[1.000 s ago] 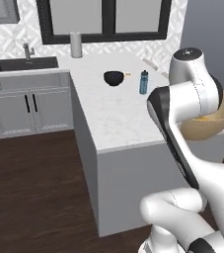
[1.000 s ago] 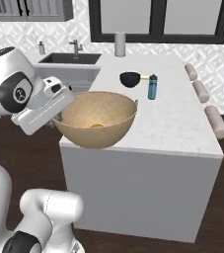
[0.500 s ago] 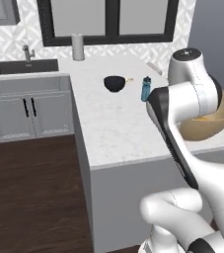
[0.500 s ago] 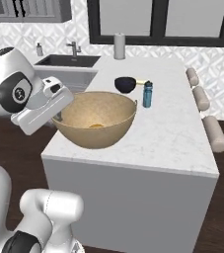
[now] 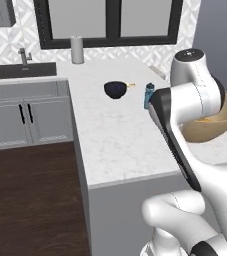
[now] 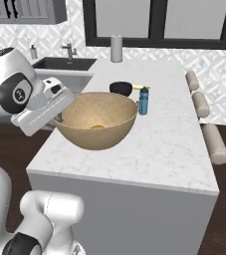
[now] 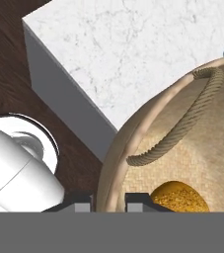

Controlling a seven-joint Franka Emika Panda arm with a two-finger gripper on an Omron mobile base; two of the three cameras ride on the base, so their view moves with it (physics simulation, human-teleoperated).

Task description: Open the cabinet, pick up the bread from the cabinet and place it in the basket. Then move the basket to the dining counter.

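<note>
— While the gripper (image 7: 108,200) is clamped on the rim of the basket (image 6: 97,119), one finger either side of the wall, how should the set-down go?

— Level and slow. The bread (image 7: 178,197) lies loose in the bottom, so tilt would roll it. The basket hangs over the near end of the dining counter (image 6: 154,144); whether it already touches the marble I cannot tell.

— Room to land it?

— Plenty of bare marble beneath and beside it. Farther back stand a black bowl (image 5: 115,89) and a blue bottle (image 6: 143,100), near each other. Beyond those, a grey canister (image 5: 77,49), the sink (image 5: 20,71) and dark-framed windows (image 6: 159,22).
</note>
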